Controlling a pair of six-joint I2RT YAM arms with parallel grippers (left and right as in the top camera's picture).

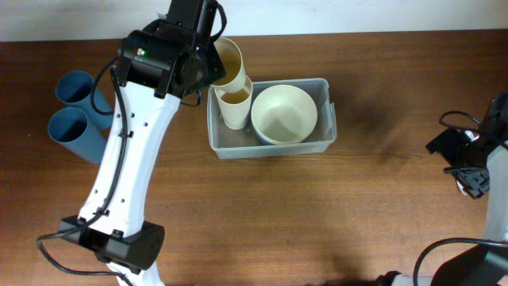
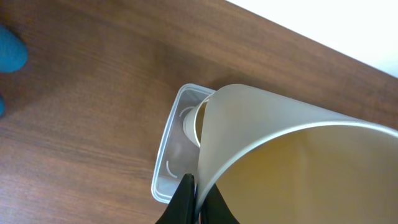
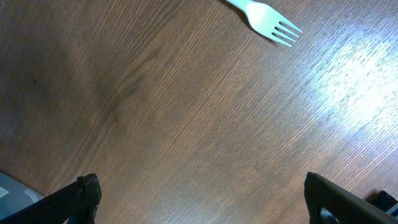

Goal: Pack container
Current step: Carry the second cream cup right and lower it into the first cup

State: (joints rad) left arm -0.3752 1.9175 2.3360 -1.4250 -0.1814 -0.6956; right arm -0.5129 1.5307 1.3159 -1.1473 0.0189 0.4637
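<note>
The container (image 1: 327,137), a grey rectangular bin, stands at the table's middle back. Inside it are a cream bowl (image 1: 284,114) on the right and an upright cream cup (image 1: 235,110) on the left. My left gripper (image 1: 208,71) is shut on the wall of a second cream cup (image 1: 228,57), held tilted over the bin's back left corner. In the left wrist view this held cup (image 2: 298,162) fills the right side, with the gripper (image 2: 198,182) pinching its wall and the container (image 2: 163,180) below. My right gripper (image 3: 202,199) is open over bare wood.
Two blue cups (image 1: 75,87) (image 1: 73,131) stand at the far left of the table. A pale mint-green plastic fork (image 3: 267,22) lies on the wood ahead of my right gripper. The right arm (image 1: 480,159) stands at the table's right edge.
</note>
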